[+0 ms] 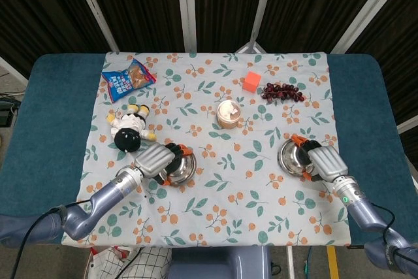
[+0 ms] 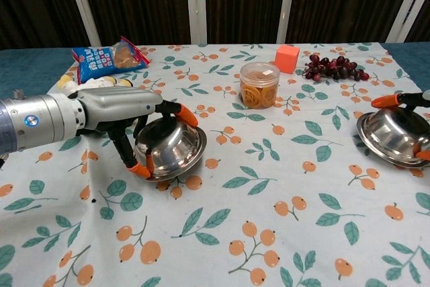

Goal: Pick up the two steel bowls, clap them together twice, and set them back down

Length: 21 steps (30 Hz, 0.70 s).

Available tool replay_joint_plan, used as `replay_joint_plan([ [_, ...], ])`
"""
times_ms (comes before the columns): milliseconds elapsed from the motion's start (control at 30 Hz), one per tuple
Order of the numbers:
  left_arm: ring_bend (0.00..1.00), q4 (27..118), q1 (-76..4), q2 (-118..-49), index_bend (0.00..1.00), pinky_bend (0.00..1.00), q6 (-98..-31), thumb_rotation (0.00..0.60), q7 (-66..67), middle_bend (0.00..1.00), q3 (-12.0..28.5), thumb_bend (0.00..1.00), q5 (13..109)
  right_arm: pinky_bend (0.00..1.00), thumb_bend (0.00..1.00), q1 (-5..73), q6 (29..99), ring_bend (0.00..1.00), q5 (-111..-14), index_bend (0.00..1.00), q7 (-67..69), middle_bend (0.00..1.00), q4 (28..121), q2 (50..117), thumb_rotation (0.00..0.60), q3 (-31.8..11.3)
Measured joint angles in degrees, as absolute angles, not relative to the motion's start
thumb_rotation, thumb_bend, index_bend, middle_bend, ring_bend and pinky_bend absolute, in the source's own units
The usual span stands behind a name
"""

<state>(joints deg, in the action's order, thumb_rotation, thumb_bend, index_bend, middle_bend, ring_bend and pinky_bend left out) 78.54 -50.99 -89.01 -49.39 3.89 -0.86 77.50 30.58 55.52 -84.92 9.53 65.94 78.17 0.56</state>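
Low at the left of the floral cloth lies one steel bowl (image 1: 181,168) (image 2: 173,149), tilted, its rim against the cloth. My left hand (image 1: 157,159) (image 2: 124,113) grips it from the left, orange fingertips hooked over the rim. The other steel bowl (image 1: 292,158) (image 2: 395,136) is at the right, mouth down and slightly tilted, down at the cloth. My right hand (image 1: 324,160) holds its right rim; the chest view shows only its orange fingertips (image 2: 386,101) at the frame edge.
A plush toy (image 1: 129,129) lies just behind my left hand. A snack bag (image 1: 128,78) is at the back left. A lidded jar (image 1: 228,114), an orange cube (image 1: 251,81) and grapes (image 1: 281,91) stand between and behind the bowls.
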Motion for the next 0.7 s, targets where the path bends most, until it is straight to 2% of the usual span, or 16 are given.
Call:
replay_joint_plan([
  [67,0.26,78.59,-50.97,-89.0,0.02,0.45,-48.82,0.6,4.39,0.26,-0.79,0.18,77.34,0.76,0.45,30.53,55.59,0.37,-85.22,0.08,9.84,0.28,66.17,78.11,0.6,0.7],
  [100,0.23,78.59,-50.94,-89.04,0.0,0.44,-48.66,0.6,4.49,0.22,-0.72,0.16,77.18,0.72,0.45,30.51,55.67,0.32,-85.42,0.02,10.08,0.23,66.26,78.09,0.6,0.77],
  [300,0.11,78.55,-50.6,-89.38,0.0,0.38,-48.26,0.6,5.87,0.09,0.11,0.08,76.17,0.58,0.43,30.36,56.12,0.13,-86.34,0.0,12.45,0.02,68.1,77.3,0.6,1.15],
  [367,0.08,78.69,-50.48,-89.39,0.0,0.36,-48.17,0.6,6.21,0.06,0.42,0.05,75.85,0.54,0.41,30.37,56.12,0.08,-86.62,0.0,13.69,0.0,69.29,76.71,0.6,1.27],
  [500,0.01,79.35,-50.44,-89.06,0.0,0.32,-47.58,0.6,6.32,0.01,0.77,0.02,75.62,0.52,0.39,30.7,55.69,0.05,-87.95,0.0,16.03,0.0,71.75,74.97,0.6,1.98],
  [700,0.0,79.51,-50.27,-89.25,0.0,0.22,-48.44,0.6,5.66,0.0,1.19,0.01,77.12,0.52,0.36,31.38,55.19,0.04,-89.97,0.0,18.74,0.0,74.52,73.34,0.6,3.02],
])
